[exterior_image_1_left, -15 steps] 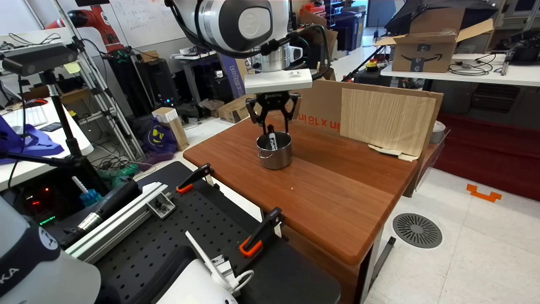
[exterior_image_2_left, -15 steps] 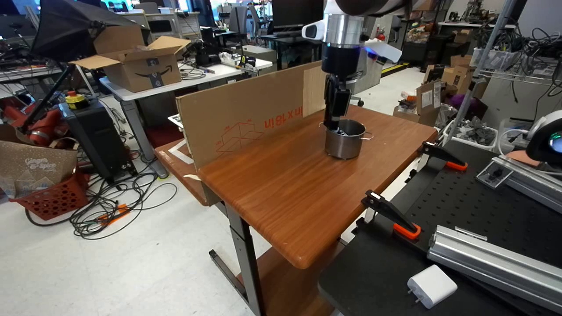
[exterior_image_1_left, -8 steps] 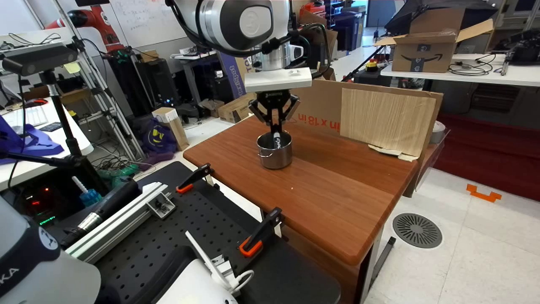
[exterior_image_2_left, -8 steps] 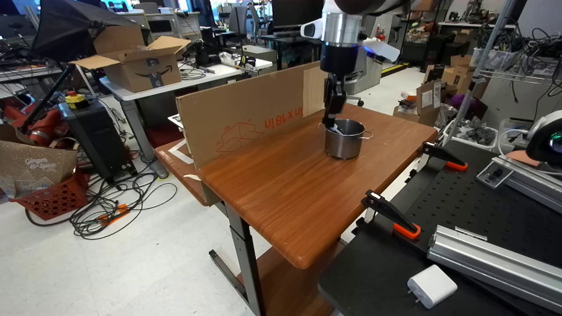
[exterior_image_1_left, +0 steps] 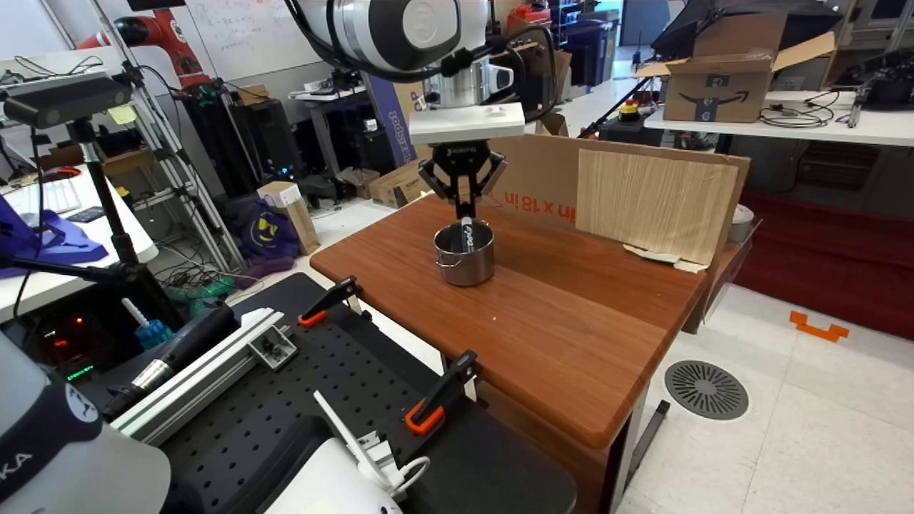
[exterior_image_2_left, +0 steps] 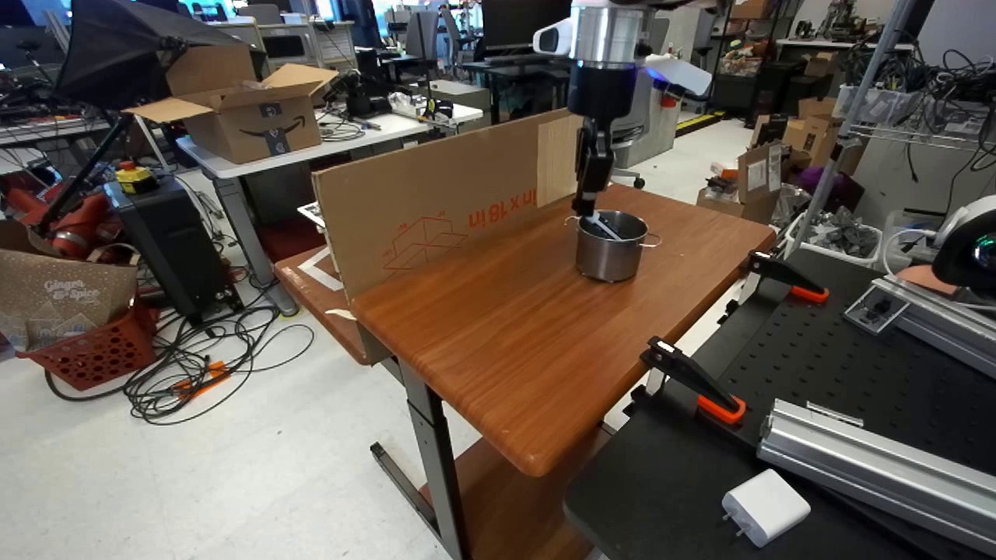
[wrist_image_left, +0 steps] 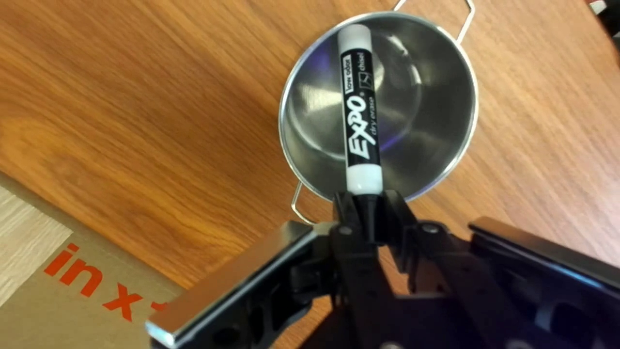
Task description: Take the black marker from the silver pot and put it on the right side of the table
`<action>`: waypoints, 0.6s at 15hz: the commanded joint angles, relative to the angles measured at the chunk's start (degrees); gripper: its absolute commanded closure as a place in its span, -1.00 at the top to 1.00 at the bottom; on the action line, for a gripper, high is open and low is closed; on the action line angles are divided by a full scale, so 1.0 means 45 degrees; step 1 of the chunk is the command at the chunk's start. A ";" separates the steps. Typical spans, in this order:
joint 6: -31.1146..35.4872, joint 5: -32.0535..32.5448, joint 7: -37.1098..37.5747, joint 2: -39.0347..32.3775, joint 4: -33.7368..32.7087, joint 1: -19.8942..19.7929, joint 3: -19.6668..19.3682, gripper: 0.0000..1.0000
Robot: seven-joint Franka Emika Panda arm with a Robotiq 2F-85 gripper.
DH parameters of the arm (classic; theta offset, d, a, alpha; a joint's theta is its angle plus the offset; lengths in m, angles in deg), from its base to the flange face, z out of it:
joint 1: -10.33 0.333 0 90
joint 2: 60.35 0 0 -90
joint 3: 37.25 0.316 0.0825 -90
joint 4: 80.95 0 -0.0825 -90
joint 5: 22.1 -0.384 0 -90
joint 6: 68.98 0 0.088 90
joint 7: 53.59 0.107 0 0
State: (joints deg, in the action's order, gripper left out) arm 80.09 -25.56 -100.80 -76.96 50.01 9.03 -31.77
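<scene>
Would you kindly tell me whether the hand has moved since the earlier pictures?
Yes, upward: in both exterior views the hand has risen relative to the silver pot.

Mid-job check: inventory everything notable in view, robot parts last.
Table: 1, reddish-brown, centre of scene
Two-handled metal pot: 1, silver, on table
Expo dry-erase marker: 1, black and white, tilted at pot's mouth
Cardboard sheet: 1, brown, upright along table edge
Wood-grain panel: 1, tan, against sheet
Perforated bench: 1, black, beside table
Clamps: 2, black and orange, bench edge
Power adapter: 1, white, on bench
Open Amazon box: 1, brown, on white desk
Gripper: 1, black, shut on marker's cap
Arm: 1, white and grey, above table
</scene>
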 commanded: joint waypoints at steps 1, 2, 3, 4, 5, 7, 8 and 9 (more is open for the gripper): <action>-0.1099 0.0520 0.0489 0.1148 0.0360 -0.0070 -0.0065 -0.90; -0.1345 0.0524 0.0465 0.1450 0.0413 -0.0085 -0.0132 -0.90; -0.1617 0.0533 0.0435 0.1712 0.0415 -0.0087 -0.0206 -0.90; -0.1899 0.0575 0.0452 0.2015 0.0426 -0.0086 -0.0307 -0.90; -0.2153 0.0666 0.0531 0.2259 0.0388 -0.0063 -0.0420 -0.90; -0.2687 0.0915 0.0518 0.2717 0.0225 -0.0077 -0.0662 -0.90; -0.2797 0.1087 0.0536 0.2923 0.0152 -0.0073 -0.0788 -0.90; -0.2999 0.1278 0.0525 0.3079 0.0029 -0.0068 -0.0905 -0.90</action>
State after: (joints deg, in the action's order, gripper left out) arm 69.86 -23.06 -100.12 -65.38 50.74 8.72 -34.93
